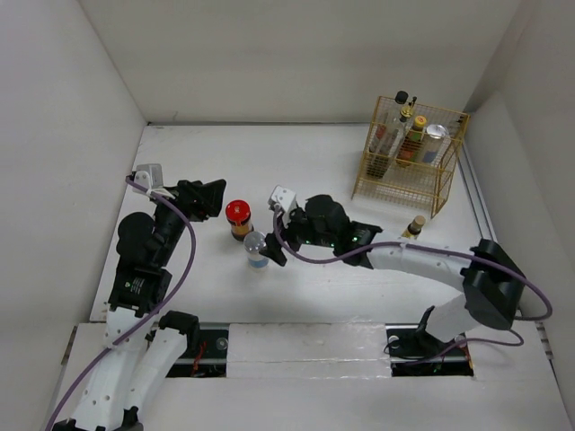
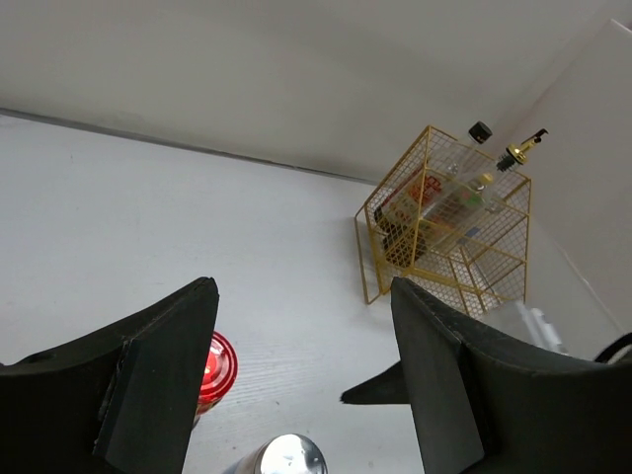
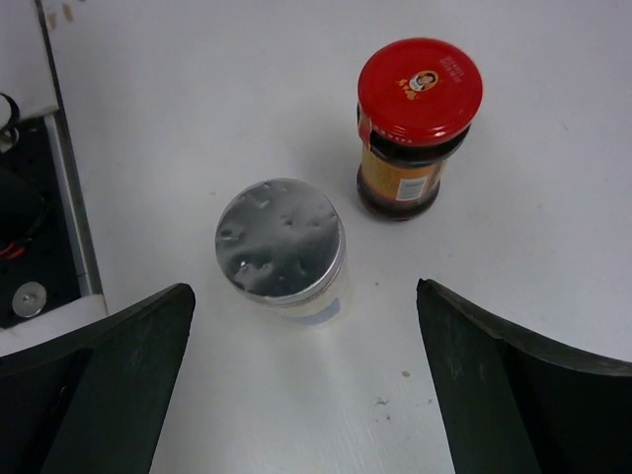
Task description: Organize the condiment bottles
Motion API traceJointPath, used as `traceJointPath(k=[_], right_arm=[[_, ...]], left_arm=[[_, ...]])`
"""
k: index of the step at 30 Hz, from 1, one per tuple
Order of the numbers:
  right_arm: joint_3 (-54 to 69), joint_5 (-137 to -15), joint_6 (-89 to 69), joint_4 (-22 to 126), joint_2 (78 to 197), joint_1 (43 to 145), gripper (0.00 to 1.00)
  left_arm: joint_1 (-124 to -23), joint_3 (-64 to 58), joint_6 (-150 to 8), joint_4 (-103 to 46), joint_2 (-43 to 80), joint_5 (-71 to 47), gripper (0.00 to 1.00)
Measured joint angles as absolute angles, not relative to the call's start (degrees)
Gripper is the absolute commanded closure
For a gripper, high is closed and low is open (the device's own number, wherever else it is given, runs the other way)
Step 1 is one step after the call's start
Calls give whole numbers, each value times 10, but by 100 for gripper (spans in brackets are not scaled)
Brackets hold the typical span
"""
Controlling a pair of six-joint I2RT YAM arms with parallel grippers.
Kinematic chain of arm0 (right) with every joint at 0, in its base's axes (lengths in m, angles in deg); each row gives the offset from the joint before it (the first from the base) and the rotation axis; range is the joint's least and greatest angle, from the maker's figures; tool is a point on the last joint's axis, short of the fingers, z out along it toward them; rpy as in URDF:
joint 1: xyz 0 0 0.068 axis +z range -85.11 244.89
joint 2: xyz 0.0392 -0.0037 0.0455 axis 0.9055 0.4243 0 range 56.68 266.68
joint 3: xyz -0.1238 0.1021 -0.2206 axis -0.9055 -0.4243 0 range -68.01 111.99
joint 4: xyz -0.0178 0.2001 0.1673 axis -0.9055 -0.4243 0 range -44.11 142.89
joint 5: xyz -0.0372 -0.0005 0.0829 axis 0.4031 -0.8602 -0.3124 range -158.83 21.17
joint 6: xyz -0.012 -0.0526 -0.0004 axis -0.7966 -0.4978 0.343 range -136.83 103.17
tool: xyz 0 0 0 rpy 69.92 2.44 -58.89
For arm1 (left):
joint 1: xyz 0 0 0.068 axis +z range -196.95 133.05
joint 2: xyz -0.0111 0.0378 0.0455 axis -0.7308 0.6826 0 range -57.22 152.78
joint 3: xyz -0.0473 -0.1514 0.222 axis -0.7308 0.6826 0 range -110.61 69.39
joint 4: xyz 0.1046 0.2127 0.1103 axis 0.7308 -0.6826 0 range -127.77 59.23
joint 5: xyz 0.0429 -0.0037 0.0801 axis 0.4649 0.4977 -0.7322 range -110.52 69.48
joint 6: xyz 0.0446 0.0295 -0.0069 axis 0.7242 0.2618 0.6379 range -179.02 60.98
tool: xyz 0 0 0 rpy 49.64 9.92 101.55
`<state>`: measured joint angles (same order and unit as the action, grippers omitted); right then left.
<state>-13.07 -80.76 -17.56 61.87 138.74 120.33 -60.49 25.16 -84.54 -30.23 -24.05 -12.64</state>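
From above: my right gripper (image 1: 272, 247) hovers wide open by the silver-capped shaker (image 1: 257, 249), with the red-lidded jar (image 1: 238, 216) just past its fingertips. The left gripper (image 1: 216, 197) sits beside the jar, holding nothing.

Left wrist: the jaws are partly open and empty, with the yellow basket (image 2: 395, 276) far ahead (several bottles already inside).

Right wrist: the shaker (image 3: 283, 252) stands untouched between my spread fingers (image 3: 109, 385).

I judge this the pickup step; next I should lower, centre and close.
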Motion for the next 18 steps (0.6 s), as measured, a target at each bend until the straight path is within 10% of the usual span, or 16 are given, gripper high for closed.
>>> traceJointPath(k=[8,13,18], right_arm=[[-48,-825,-201,599,1517,1220,4],[-27,-825,-198,615,1544,1220,59],[-29,-812,-187,624,1542,1218,68]], left_arm=[[-605,252,-845,-302,-244,-127,34],[-605,252,-845,-302,-244,-126,34],[-605,252,-845,-302,-244,-126,34]])
